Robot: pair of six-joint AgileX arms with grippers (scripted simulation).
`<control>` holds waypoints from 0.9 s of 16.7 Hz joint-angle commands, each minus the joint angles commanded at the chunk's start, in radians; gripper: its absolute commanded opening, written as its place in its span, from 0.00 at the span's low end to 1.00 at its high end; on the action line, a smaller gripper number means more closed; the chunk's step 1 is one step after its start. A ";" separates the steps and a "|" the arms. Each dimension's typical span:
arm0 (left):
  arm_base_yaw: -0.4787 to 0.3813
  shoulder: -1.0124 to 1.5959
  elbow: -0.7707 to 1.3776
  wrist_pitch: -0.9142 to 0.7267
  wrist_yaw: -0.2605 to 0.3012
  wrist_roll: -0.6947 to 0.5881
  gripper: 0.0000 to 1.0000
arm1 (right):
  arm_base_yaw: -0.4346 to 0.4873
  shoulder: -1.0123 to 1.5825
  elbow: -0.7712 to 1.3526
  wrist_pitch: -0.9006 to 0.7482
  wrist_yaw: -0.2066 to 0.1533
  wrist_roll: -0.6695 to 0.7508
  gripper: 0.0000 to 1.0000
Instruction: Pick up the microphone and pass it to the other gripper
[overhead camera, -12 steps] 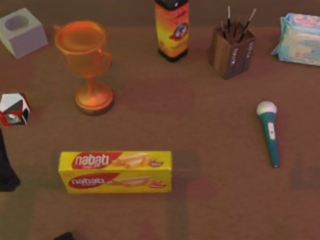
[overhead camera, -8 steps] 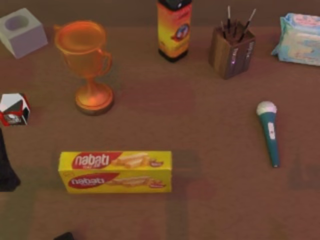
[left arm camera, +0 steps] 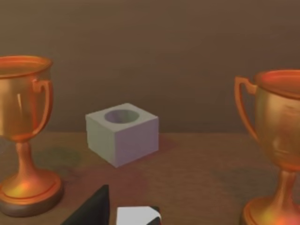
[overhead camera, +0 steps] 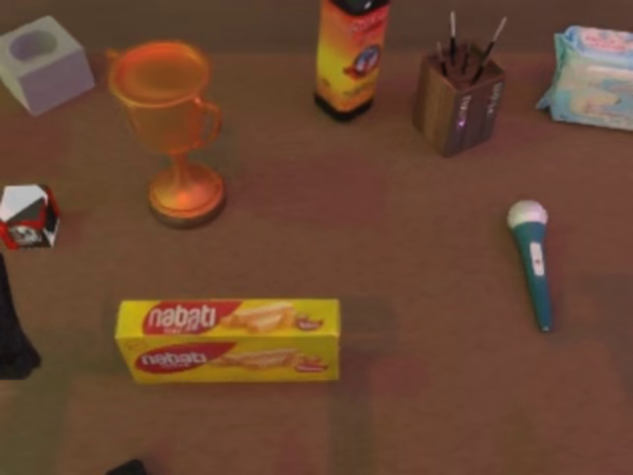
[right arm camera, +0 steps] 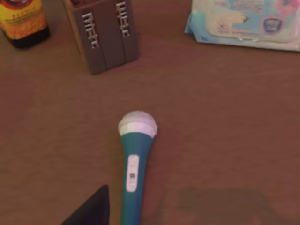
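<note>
Brown tabletop (overhead camera: 415,297) filled the top view, with clutter ringed round its edges and the middle left bare. At about four o'clock from the centre lay the mic (overhead camera: 532,259), flat on the wood, white head toward twelve and teal handle toward six, well apart from everything else, which left room on both sides of the handle for fingers to come down. The right wrist view looked straight down on the mic (right arm camera: 135,166), so the right arm seemed already lined up above it, as the nearer arm should be; only a dark finger tip (right arm camera: 91,208) showed at that picture's edge, so I cannot tell how wide that claw stood, and it held nothing visible. The left arm (overhead camera: 14,327) sat parked at nine o'clock at the table's edge; its wrist view showed one dark finger (left arm camera: 93,208) low in the picture, again too little to judge the opening. Near it were a red-white cube (overhead camera: 27,217), a grey block (overhead camera: 45,62) with a round hole at ten o'clock and an orange trophy (overhead camera: 176,129). A bottle (overhead camera: 351,54) stood at twelve, a pen holder (overhead camera: 458,99) and a wipes pack (overhead camera: 593,79) toward one and two, and a yellow box (overhead camera: 228,339) at seven. By my judgement the pick had not yet begun.
</note>
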 joint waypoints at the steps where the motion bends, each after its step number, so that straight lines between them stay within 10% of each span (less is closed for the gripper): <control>1: 0.000 0.000 0.000 0.000 0.000 0.000 1.00 | 0.015 0.097 0.066 -0.042 0.002 0.018 1.00; 15: 0.000 0.000 0.000 0.000 0.000 0.000 1.00 | 0.194 1.271 0.840 -0.541 0.030 0.224 1.00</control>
